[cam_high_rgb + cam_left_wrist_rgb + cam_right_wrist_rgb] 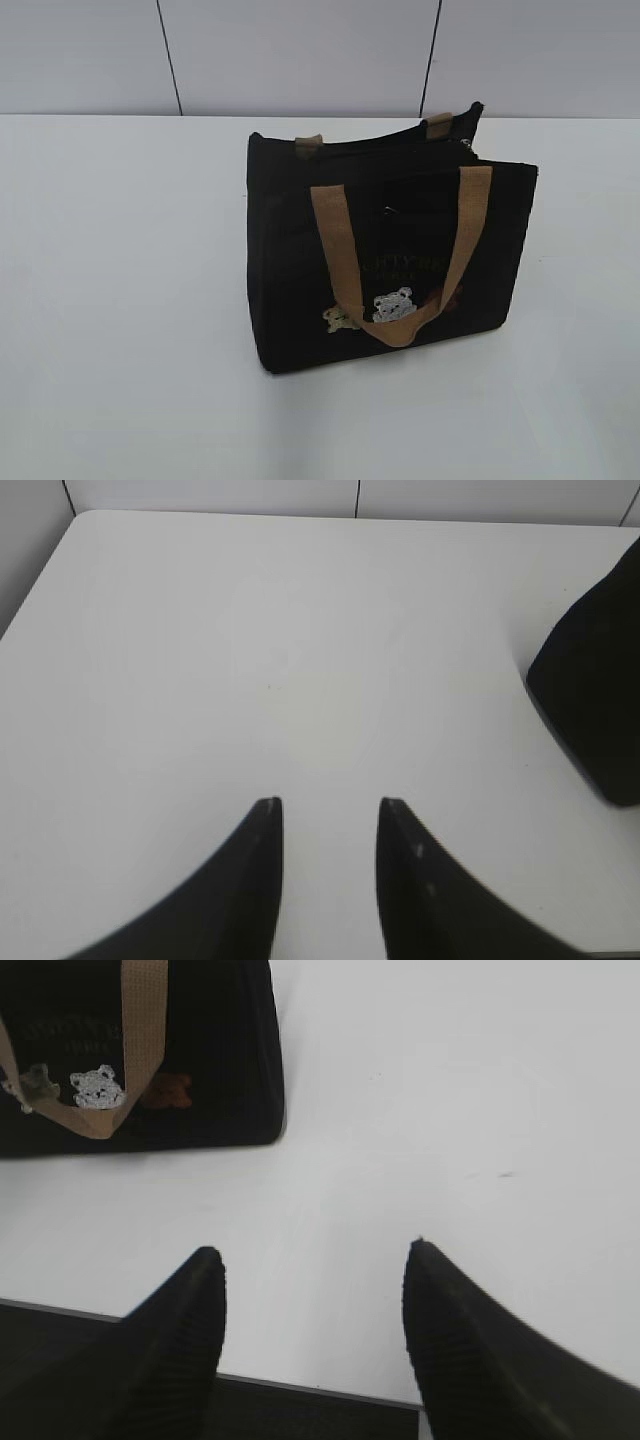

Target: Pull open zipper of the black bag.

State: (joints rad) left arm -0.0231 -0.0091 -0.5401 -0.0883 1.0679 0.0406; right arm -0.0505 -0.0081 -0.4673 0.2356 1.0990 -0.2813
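The bag (385,260) stands upright mid-frame, zipper (400,135) along its top within reach; left gripper (330,805) and right gripper (315,1260) hover apart-fingered, empty, over bare table (120,300)

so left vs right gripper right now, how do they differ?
Left gripper: jaws narrowly apart, bag off to its right edge. Right gripper: jaws spread wider, bag ahead to its left, near the table edge. Shared: both open, empty, over bare table, touching nothing.
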